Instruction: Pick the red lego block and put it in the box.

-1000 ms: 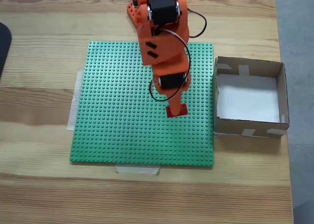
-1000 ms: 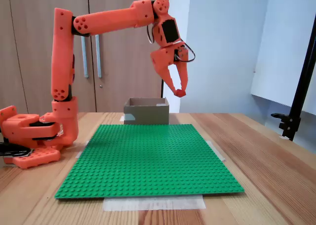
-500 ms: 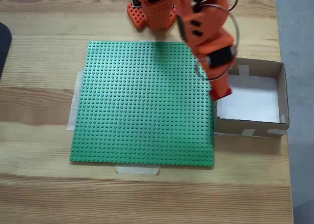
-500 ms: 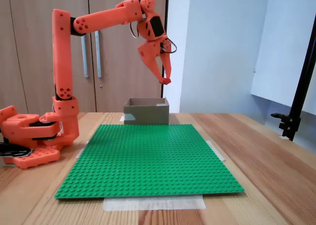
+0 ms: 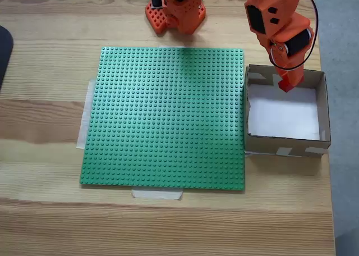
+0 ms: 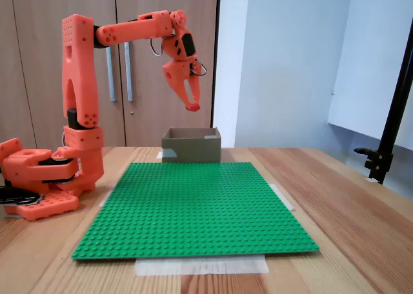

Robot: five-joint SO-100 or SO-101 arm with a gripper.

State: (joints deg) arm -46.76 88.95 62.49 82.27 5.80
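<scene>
Clamped on the red lego block [image 5: 286, 85], the gripper [image 5: 286, 83] hangs above the box [image 5: 322, 104] near its far wall. Released here, the brick could clip that wall and bounce out. A side fixed view shows the height over the box [image 6: 191, 146]; the brick there [image 6: 193, 106] is probably the red tip.

An office or lab room — wooden cabinets [image 6: 116, 62], plank table [image 5: 50, 54], tripod [image 6: 390, 133].

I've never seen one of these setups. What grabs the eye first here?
The bright orange arm, reaching from its base at the table's back edge. Its tool hangs above the cardboard box, pinching a small red lego block. Beside the box lies a big green studded baseplate.
</scene>
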